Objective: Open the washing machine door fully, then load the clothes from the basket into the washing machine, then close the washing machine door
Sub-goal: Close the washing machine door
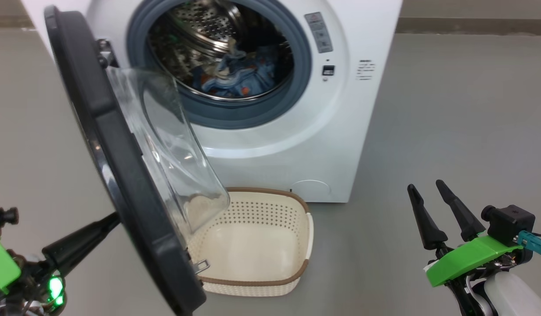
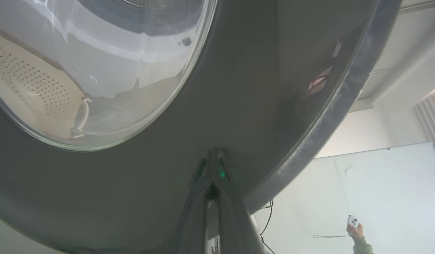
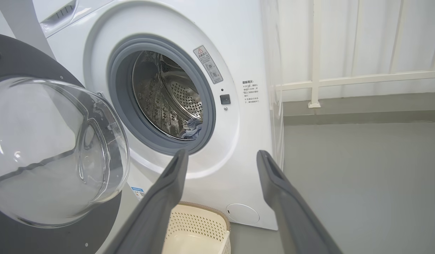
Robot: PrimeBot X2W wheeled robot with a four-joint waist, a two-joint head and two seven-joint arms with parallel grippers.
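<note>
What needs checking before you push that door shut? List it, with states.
1. The clothes lie inside the drum: ok.
2. The basket is empty: ok.
3. The gasket is free of cloth: ok.
4. The left end effector is shut, tips at the outer face of the washing machine door: ok; firm contact, cannot tell.
5. The right end effector is open, empty, away from the door: ok.

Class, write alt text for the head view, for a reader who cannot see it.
A white washing machine stands with its round black door swung open and blue clothes in the drum. An empty cream basket sits on the floor before it. The shut left tool is at the outer face of the door; the open right tool holds nothing.
</note>
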